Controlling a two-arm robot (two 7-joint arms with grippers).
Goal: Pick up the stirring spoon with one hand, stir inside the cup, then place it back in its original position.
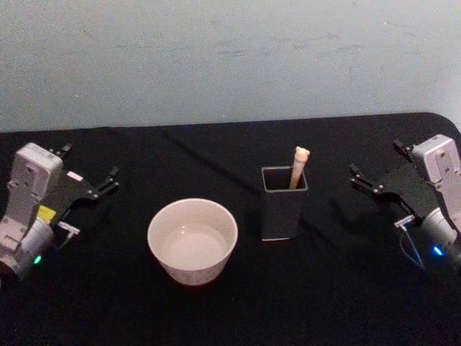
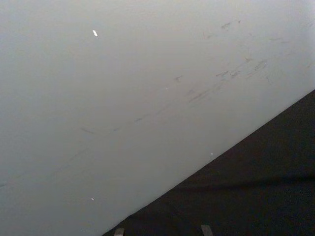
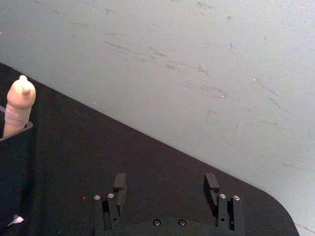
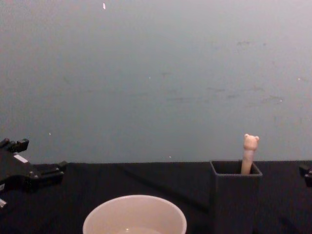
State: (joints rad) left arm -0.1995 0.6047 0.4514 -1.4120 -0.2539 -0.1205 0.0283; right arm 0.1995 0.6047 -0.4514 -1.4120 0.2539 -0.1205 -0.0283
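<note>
The stirring spoon (image 1: 299, 166) stands in the dark square holder (image 1: 281, 216) right of centre, its beige bear-head handle (image 4: 249, 152) poking above the rim and its bowl hidden inside. The cream cup (image 1: 189, 272) sits just left of the holder, its rim (image 4: 134, 199) low in the chest view. My left gripper (image 1: 90, 164) rests open at the table's left edge, far from the cup. At the right edge my right gripper (image 1: 378, 160) is open, empty and apart from the holder. In the right wrist view its fingers (image 3: 119, 183) stand wide apart, the spoon (image 3: 19, 101) off to one side.
A black cloth (image 1: 230, 310) covers the table, with a pale scuffed wall (image 1: 230, 58) behind it. Bare cloth lies between each gripper and the cup and holder. The table's rounded corner (image 3: 275, 206) is near my right gripper.
</note>
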